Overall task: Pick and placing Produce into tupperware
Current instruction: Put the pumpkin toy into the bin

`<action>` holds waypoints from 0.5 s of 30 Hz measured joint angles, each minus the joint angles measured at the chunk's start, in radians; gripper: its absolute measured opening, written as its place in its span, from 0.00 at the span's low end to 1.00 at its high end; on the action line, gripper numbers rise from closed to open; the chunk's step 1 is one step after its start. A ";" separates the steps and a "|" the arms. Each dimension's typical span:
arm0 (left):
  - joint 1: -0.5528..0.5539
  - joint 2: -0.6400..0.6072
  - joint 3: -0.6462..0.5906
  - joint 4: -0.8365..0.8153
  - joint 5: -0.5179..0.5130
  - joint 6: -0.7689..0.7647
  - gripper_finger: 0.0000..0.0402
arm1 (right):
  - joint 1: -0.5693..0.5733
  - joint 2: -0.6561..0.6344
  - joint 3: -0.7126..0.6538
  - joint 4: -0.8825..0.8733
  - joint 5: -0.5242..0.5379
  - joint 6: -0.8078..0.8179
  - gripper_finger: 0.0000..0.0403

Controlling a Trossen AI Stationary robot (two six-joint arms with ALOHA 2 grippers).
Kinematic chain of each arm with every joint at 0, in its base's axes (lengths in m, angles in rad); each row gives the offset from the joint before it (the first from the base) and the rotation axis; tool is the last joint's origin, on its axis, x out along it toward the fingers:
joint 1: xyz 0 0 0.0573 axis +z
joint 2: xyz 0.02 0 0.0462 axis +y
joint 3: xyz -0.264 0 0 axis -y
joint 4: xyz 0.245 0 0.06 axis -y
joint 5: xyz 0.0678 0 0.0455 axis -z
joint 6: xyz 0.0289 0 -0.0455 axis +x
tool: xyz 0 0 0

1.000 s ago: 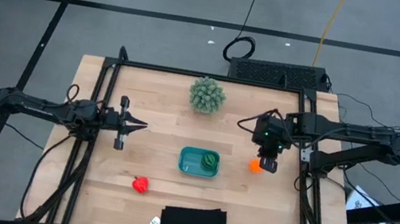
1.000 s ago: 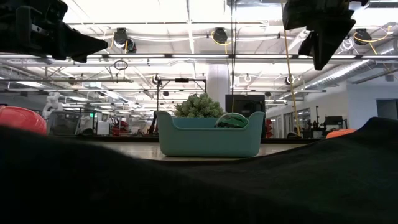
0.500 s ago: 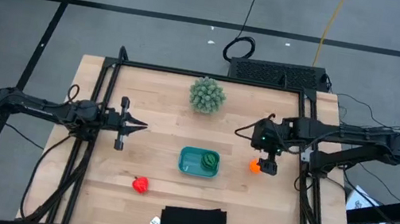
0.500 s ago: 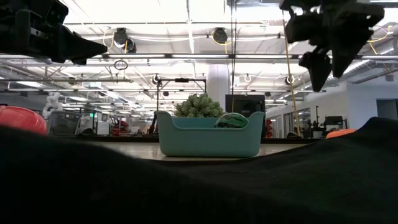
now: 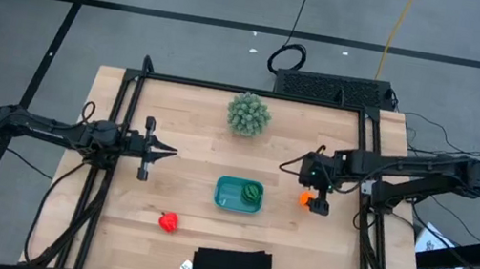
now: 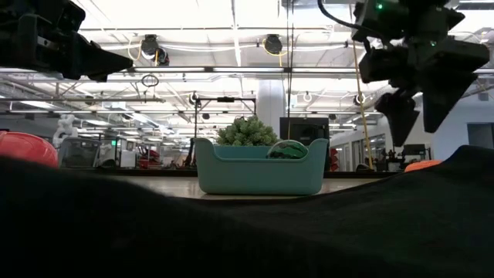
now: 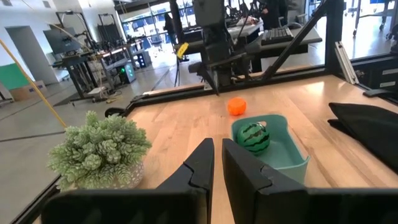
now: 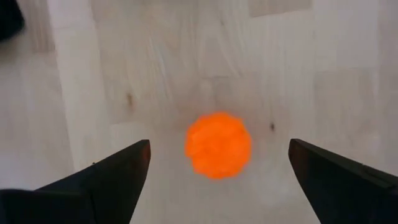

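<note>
The orange ball (image 8: 218, 152) sat on the bare wood of the table (image 5: 193, 127), to the right of the teal tub (image 5: 239, 195) and well apart from it, and it was plainly the piece in play. Over the last second the right gripper (image 5: 316, 205) had opened its fingers and come almost straight down toward the tabletop; in the low view it hung noticeably lower than it had 1 second before. I took that to mean the approach was nearly finished and the grasp was next. In the right wrist view the ball lay centred between the 2 dark fingers (image 8: 99, 180), which were spread wide with clear wood showing on either side of it, nothing yet touching. Its rough skin looked easy enough to pinch, though a round thing like that could roll if 1 finger met it first. The striped green piece (image 5: 253, 193) already rested inside the tub, at its right end, so I judged 1 of 3 done. The red lumpy piece (image 5: 168, 222) lay untouched nearer the front edge, left of the tub. The left gripper (image 5: 163, 149) waited over the table's left side, its fingers pressed nearly together and holding nothing. The spiky green ball (image 5: 249, 115) stood behind the tub.
</note>
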 joint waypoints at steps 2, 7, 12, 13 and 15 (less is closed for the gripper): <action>0.000 0.000 0.000 0.000 0.000 0.000 0.09 | 0.000 0.000 -0.024 0.049 -0.023 0.001 0.93; 0.000 0.000 0.000 -0.004 0.000 -0.003 0.09 | 0.000 0.000 -0.075 0.093 -0.046 0.008 0.93; 0.000 0.000 0.000 -0.005 0.001 -0.012 0.09 | 0.000 0.000 -0.094 0.092 -0.046 0.027 0.93; 0.000 0.000 0.000 -0.005 0.000 -0.012 0.09 | 0.000 0.000 -0.094 0.094 -0.046 0.027 0.93; 0.000 0.000 0.000 -0.005 0.001 -0.011 0.09 | 0.000 0.000 -0.094 0.095 -0.046 0.027 0.93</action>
